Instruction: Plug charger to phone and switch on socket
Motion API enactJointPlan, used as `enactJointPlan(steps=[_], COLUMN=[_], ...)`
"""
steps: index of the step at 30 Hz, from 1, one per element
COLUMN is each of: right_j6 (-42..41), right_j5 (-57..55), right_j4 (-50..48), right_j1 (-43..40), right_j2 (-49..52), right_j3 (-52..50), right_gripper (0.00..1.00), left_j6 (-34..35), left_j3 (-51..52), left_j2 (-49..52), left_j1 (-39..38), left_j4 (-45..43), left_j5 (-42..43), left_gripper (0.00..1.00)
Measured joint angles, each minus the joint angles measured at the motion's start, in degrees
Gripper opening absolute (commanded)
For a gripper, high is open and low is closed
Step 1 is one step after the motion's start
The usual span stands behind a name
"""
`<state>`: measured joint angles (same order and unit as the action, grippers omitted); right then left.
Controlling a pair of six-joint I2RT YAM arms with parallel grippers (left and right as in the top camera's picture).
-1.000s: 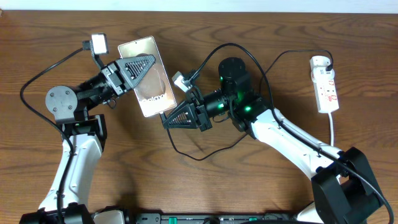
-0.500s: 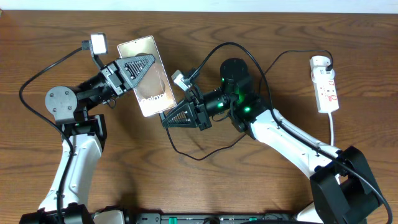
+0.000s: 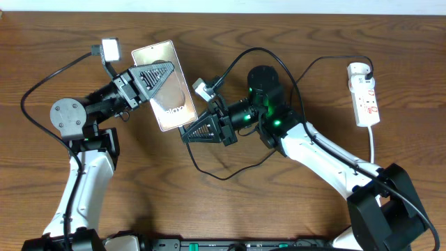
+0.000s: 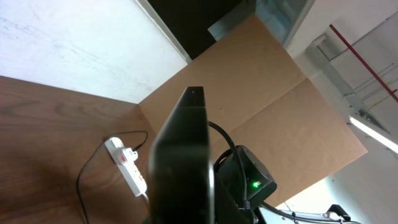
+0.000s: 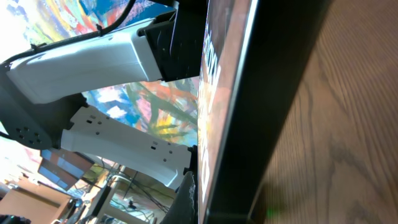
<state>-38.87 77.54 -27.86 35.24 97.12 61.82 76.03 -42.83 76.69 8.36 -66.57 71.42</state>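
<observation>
Edge-on phone (image 4: pixel 181 165), socket (image 4: pixel 127 167) beyond

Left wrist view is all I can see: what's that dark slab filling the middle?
Observer: From overhead it's the phone, silver back with pale lettering, clamped in the left pincer.
Operator: And what's behind it?
Observer: The right pincer points at the phone's lower end; the charger cable hangs from that pincer's tips.
Operator: Is it plugged in?
Observer: Right wrist view shows only the phone's edge up close; I cannot tell.
</observation>
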Motion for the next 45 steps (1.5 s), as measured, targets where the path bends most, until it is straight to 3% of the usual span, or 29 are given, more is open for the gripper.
enactJointPlan(steps=[4, 7, 9, 11, 24, 32, 36, 39, 45], right_j6=[-0.66, -0.9, -1.2, -1.22, -1.09, -1.49, -1.62, -0.61, 5.95], right_j5=[0.0, 0.17, -1.07, -1.88, -2.62, -3.58, -5.84, -9.29, -20.02], right_j4=[-0.37, -0.76, -1.49, -1.84, -1.86, -0.42, 6.91, 14.25, 32.09], right_j1=[-0.04, -0.17, -0.5, -0.57, -1.36, -6.08, -9.27, -11.74, -14.19], right_j2=[0.0, 0.0, 0.0, -0.02, -0.02, -0.02, -0.02, -0.02, -0.02], right_j3=[-0.09, -0.09, -0.02, 0.13, 0.15, 0.26, 0.37, 0.48, 0.74], right_gripper=[0.05, 0.28, 0.72, 0.99, 0.99, 0.99, 0.99, 0.99, 0.99], left_j6=[0.02, -0.13, -0.81, -1.14, -1.31, -3.04, -6.58, -11.72, -29.14], left_j3=[0.0, 0.0, 0.02, 0.09, 0.09, 0.15, 0.22, 0.26, 0.52], left_j2=[0.0, 0.0, 0.0, 0.0, 0.0, 0.02, 0.02, -0.22, -0.31], left_j1=[0.0, 0.09, 0.28, -0.26, 0.85, 14.34, 18.95, 19.58, 19.65], left_j4=[0.0, 0.0, 0.09, 0.15, 0.83, 12.74, 17.59, 26.86, 58.18], left_j5=[0.0, 0.0, 0.7, 2.47, 3.54, 4.15, 6.03, 6.88, 1.09], left_gripper=[0.07, 0.07, 0.07, 0.07, 0.07, 0.07, 0.07, 0.07, 0.07])
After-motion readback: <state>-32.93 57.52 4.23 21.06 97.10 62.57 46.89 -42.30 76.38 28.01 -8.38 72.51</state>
